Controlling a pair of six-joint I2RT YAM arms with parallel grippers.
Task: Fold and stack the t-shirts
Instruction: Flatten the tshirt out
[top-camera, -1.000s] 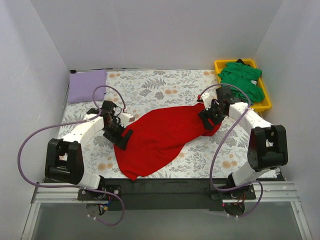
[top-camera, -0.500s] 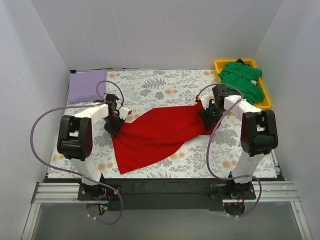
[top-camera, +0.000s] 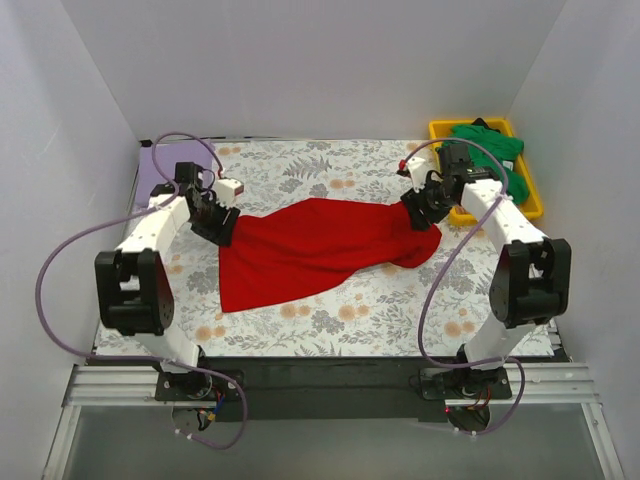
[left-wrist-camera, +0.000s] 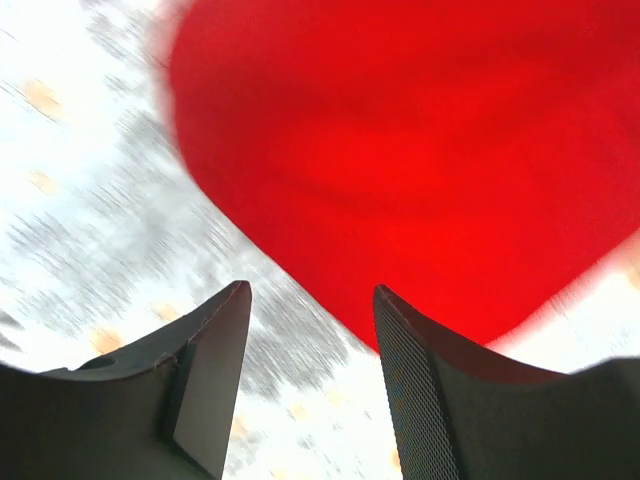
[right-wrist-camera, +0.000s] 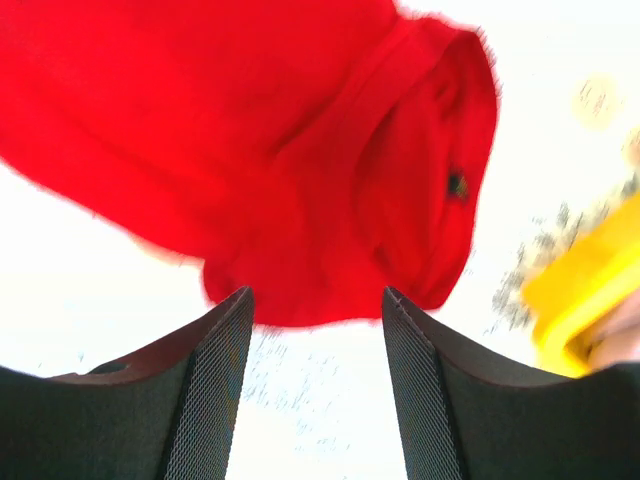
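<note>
Plainly, the left claw (left-wrist-camera: 310, 300) stands apart with nothing between its fingers; the wrist view shows patterned bench (top-camera: 330, 170) in the gap and the curved edge of the red shirt (left-wrist-camera: 400, 150) just beyond. The right claw (right-wrist-camera: 315, 295) is likewise spread and empty, hanging just above the shirt's bunched end, where a ribbed band, probably the neck, is doubled over on itself.

From above, the two claws sit at opposite ends of the shirt, which lies on the bench between them. It is broad and fairly flat toward the left and crumpled toward the right. The green shirt (top-camera: 492, 145) is heaped in the yellow tray (top-camera: 437, 130) at the far right corner, apart from the red one.

The cloth looks light, limp and not slippery, so it should sag and drag when lifted rather than hold any shape. A pinch at a hem corner on the left and at a shoulder or the neckband on the right seems best. Gripping the middle would likely only gather more wrinkles.
</note>
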